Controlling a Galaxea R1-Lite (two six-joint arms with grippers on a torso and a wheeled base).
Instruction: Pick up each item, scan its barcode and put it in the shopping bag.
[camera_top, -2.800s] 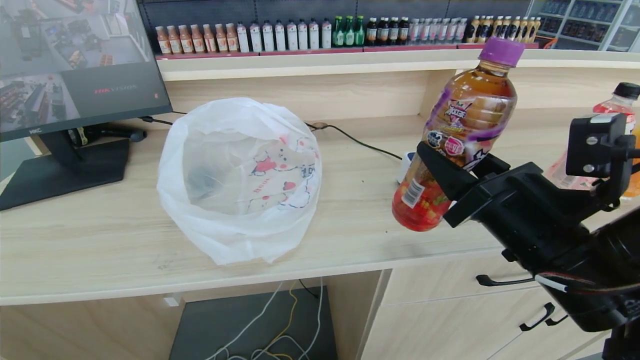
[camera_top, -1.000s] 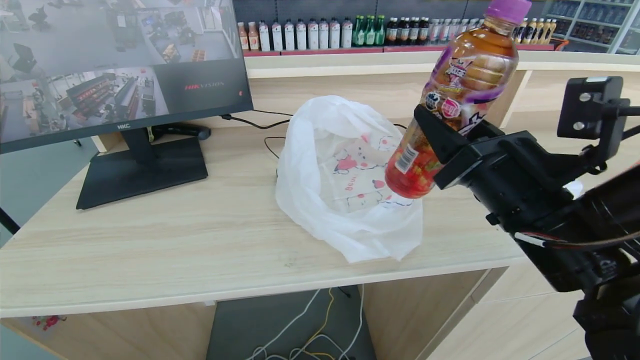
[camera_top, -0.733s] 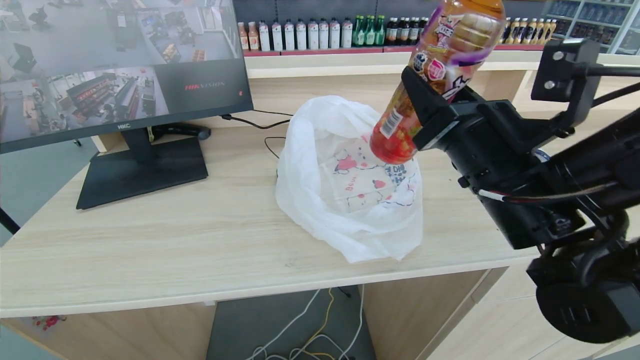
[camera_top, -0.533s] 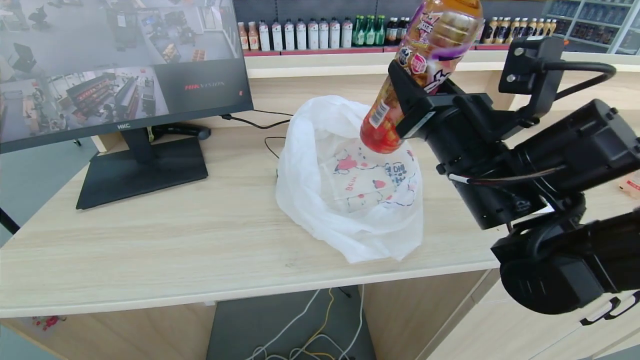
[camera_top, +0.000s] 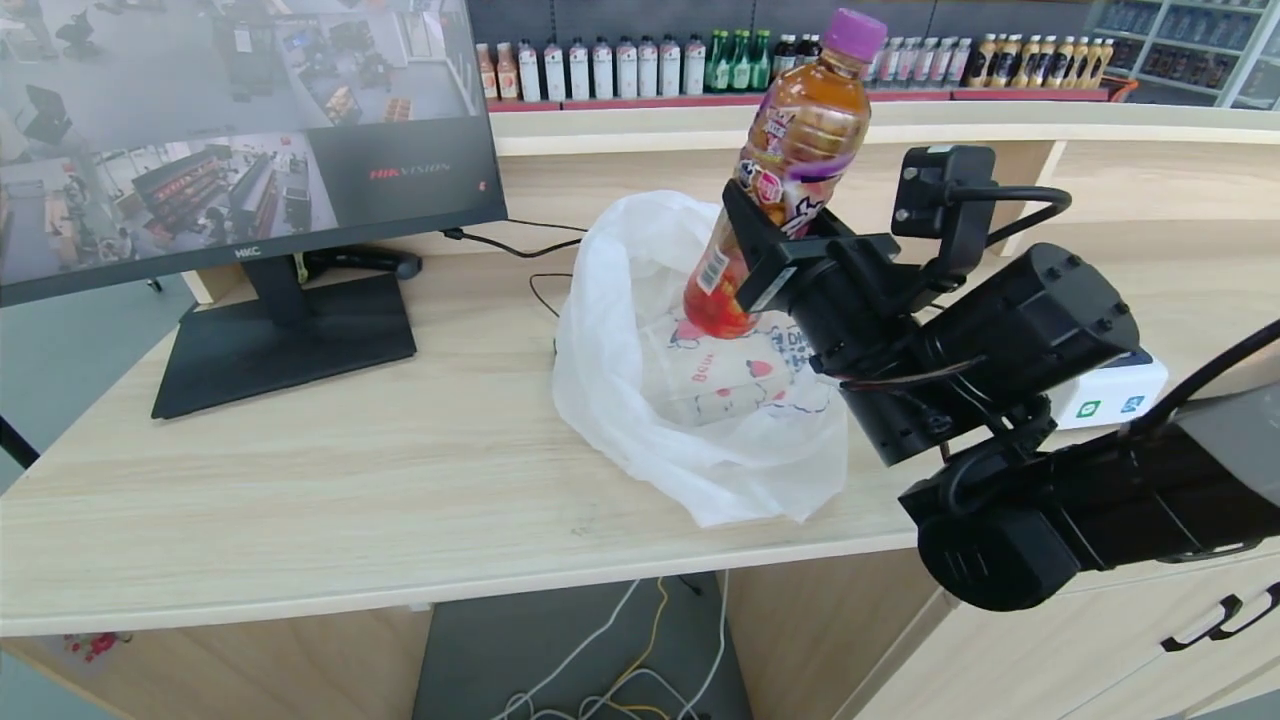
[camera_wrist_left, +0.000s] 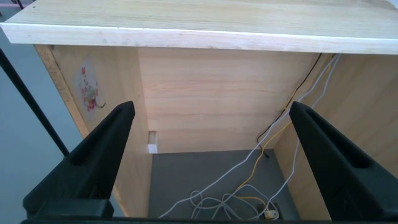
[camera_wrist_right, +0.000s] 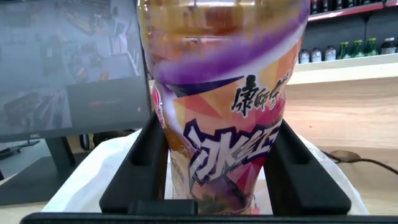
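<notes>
- Head view: the right jaws are clamped on the bottle (camera_top: 790, 175) around its lower half. The cap sits above them and the red base pokes out below.
- The bottle's long axis is near upright, leaning a touch. The base hangs right over the open mouth of the bag (camera_top: 640, 400), which sits on the worktop (camera_top: 300, 480) directly beneath the jaws.
- So it looks like a straight drop from here: base first, down into the bag, and this arm is the one to do it.
- Left wrist view: the left jaws are spread wide with nothing between them. They sit low, facing the cavity under the worktop (camera_wrist_left: 199, 28), well apart from the bottle.
- Right wrist view: the bottle (camera_wrist_right: 224, 106) stands squarely between the two jaws, gripped on both sides. The bag (camera_wrist_right: 87, 180) shows white just beyond and below them.
</notes>
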